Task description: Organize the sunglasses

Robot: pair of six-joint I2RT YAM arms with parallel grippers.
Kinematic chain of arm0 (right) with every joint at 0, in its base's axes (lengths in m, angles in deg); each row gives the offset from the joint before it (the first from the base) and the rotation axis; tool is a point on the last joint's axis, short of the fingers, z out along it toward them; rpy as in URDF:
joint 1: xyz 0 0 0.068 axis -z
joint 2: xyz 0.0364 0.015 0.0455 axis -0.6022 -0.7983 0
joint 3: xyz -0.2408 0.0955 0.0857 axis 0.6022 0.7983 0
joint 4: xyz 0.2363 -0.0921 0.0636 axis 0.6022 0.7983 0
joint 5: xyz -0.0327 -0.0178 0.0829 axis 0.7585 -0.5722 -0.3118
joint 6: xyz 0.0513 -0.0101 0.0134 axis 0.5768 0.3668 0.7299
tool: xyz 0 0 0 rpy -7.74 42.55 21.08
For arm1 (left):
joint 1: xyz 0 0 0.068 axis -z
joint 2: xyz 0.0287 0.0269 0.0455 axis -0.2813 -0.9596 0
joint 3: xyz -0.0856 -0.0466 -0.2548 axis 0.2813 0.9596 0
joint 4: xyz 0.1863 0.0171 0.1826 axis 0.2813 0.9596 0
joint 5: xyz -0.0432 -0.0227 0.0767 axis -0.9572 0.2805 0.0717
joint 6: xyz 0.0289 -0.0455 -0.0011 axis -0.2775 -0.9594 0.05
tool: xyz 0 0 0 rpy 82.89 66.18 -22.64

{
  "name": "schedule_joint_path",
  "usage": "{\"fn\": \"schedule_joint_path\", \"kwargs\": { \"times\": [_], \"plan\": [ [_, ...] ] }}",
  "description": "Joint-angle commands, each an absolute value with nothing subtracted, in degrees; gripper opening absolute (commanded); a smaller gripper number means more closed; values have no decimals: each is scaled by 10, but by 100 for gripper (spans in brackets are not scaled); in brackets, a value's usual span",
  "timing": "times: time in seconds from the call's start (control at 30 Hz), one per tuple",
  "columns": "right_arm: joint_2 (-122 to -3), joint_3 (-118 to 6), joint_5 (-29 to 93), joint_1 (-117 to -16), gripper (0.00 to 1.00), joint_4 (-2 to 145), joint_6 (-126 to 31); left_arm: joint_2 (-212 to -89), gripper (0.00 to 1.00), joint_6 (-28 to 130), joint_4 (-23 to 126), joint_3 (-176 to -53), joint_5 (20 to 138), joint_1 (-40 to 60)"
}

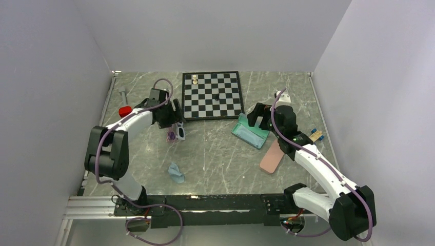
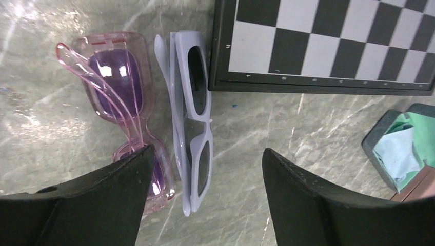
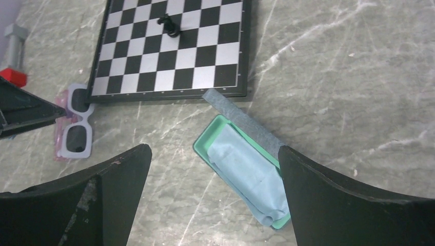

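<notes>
White-framed sunglasses and purple-pink sunglasses lie side by side, just beside the chessboard's near-left corner. The left gripper hovers above them, released. The right gripper hangs released above an open green case. Bare marble table lies between, with white walls on three sides.

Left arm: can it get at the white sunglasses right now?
Probably yes. The left claw is open right above the white sunglasses, nothing over them; the pink pair sits close on one side, the chessboard on the other.
</notes>
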State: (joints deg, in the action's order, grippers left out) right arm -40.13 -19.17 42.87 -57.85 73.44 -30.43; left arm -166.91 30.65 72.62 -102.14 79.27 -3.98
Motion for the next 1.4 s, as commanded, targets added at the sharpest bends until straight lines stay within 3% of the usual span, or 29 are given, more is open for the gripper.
{"fn": "schedule_joint_path", "kwargs": {
  "times": [0.0,0.2,0.5,0.77,0.97,1.1,1.37],
  "plan": [
    [-394,-218,478,-577,100,739,-310,-1703,78,290,704,-1058,778,-38],
    [-394,-212,494,-577,100,738,-320,-1752,59,287,696,-1079,759,-38],
    [-406,-218,515,-576,100,752,-325,-1786,46,291,722,-1098,765,-38],
    [-413,-221,523,-576,100,754,-326,-1795,24,295,728,-1090,755,-36],
    [-404,-219,528,-576,100,758,-324,-1809,18,294,748,-1095,756,-34],
    [-395,-215,531,-576,100,757,-324,-1797,1,288,725,-1076,735,-34],
    [-378,-208,519,-576,99,757,-326,-1733,0,298,676,-1034,668,-34]
  ]
}}
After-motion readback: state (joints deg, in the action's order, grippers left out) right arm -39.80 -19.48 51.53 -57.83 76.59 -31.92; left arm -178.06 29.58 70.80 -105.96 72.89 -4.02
